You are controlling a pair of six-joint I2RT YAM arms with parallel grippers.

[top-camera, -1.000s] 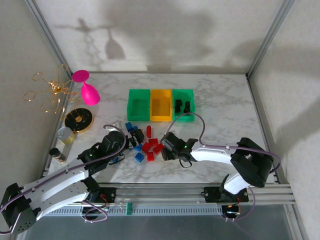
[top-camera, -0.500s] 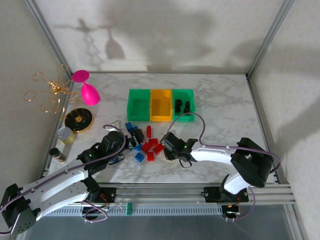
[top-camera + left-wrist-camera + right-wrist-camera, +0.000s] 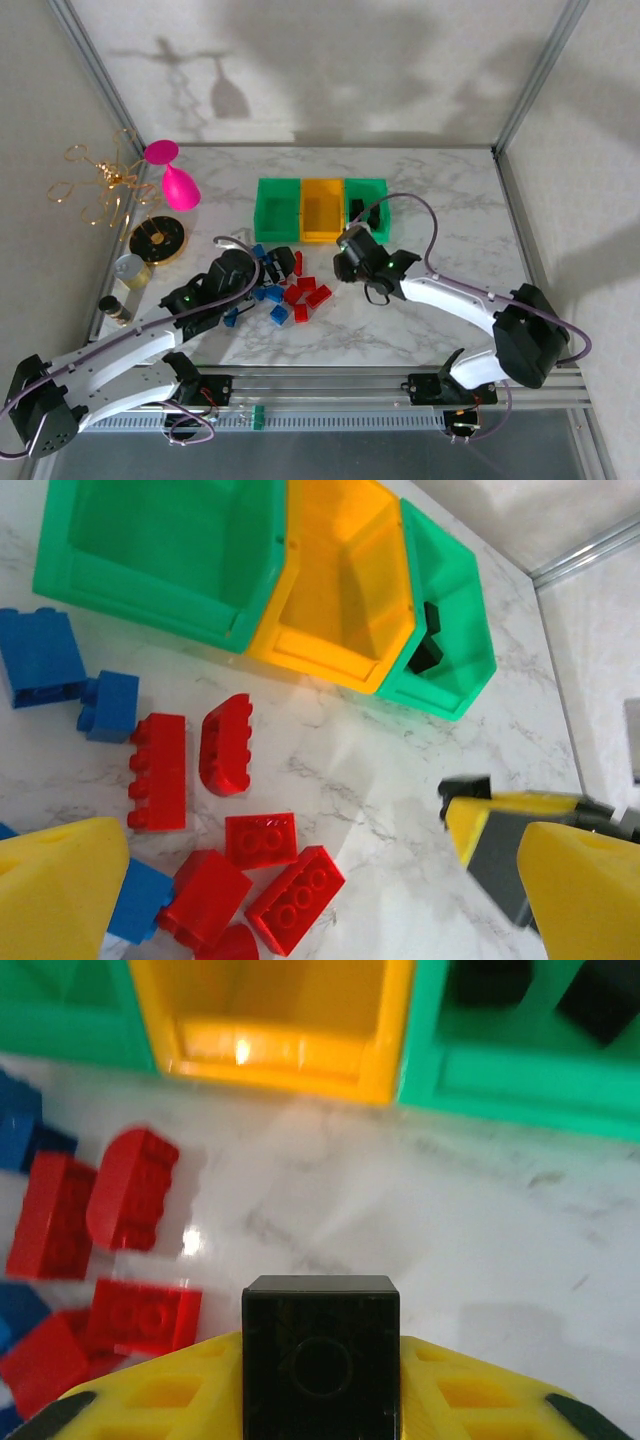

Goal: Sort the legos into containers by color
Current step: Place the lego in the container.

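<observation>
Black lego gripped by the right arm in front of the bins; left arm open over the loose pile.

Right gripper is narrowed onto a single black lego, clamped between its yellow pads over the marble tabletop, near the front of the three joined containers. From its wrist view the orange-yellow bin lies ahead to the left. The right green bin, with two black legos inside, lies ahead to the right. Left gripper is spread wide with nothing between its yellow fingers. Beneath it, red legos and blue legos lie scattered on the tabletop, just in front of the left green bin.
</observation>
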